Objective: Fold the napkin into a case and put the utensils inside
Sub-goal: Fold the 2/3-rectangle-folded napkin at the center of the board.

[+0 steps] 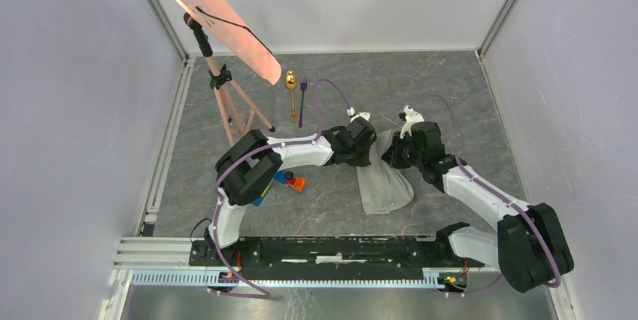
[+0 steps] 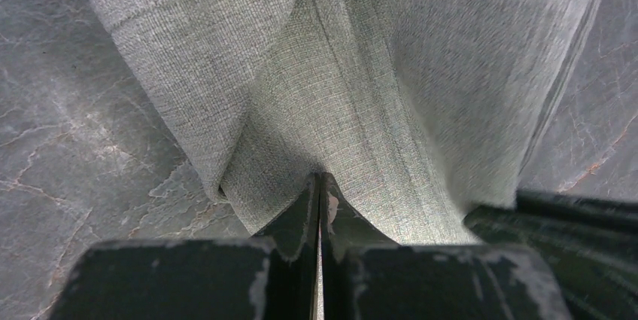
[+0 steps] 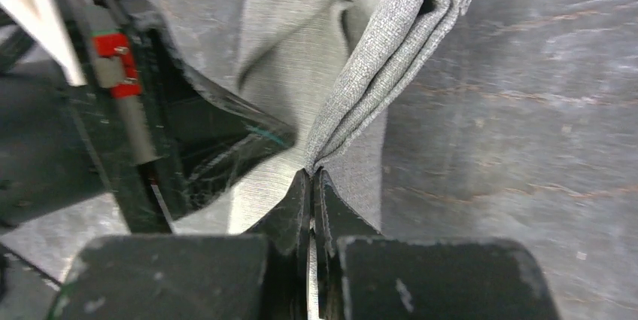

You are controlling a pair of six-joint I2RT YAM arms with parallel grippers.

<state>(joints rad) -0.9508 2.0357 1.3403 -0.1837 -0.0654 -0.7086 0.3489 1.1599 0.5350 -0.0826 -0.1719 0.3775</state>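
Note:
The grey-green napkin (image 1: 384,181) hangs bunched between my two grippers at the middle of the table, its lower end lying on the grey surface. My left gripper (image 1: 371,156) is shut against the napkin's middle. My right gripper (image 1: 390,156) is shut on a folded corner of the napkin (image 3: 376,71), right beside the left gripper's black body (image 3: 150,117). The gold spoon (image 1: 291,90) and the purple fork (image 1: 302,98) lie side by side at the far middle, apart from both grippers.
Colourful toy blocks (image 1: 290,181) lie under the left arm's forearm. A pink tripod stand (image 1: 229,102) with a pink perforated board (image 1: 214,15) stands at the back left. White walls enclose the table on three sides.

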